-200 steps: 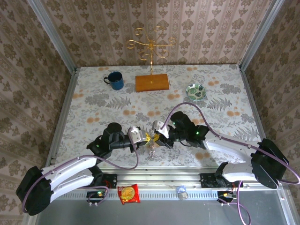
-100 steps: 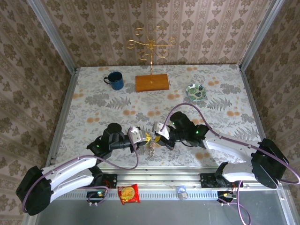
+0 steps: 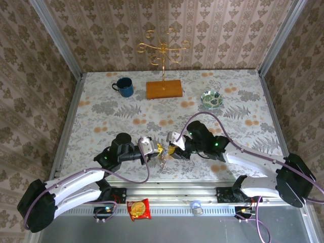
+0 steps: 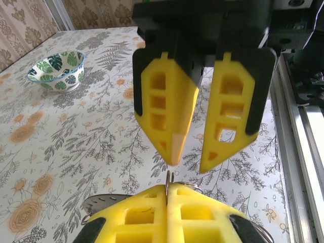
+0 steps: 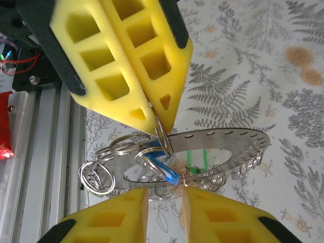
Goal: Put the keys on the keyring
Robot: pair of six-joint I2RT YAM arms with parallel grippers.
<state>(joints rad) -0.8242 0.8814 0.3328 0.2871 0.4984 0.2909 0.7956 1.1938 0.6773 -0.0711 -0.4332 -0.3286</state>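
Keyring (image 5: pixel 248 144) — well apart from bowl (image 4: pixel 53 83), mug (image 3: pixel 126 91)

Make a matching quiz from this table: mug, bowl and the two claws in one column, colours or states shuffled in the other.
1 mug
2 bowl
3 left claw
4 right claw

A open
B blue
C shut on a wire ring
D green leaf pattern

Pairs: 1-B, 2-D, 3-C, 4-A

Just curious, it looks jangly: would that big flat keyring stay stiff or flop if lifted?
The keyring looks like flat thin metal, probably stiff. Its wire loops seem loosely linked, so likely swing. Pinched by one loop in the left fingers, it probably pivots.
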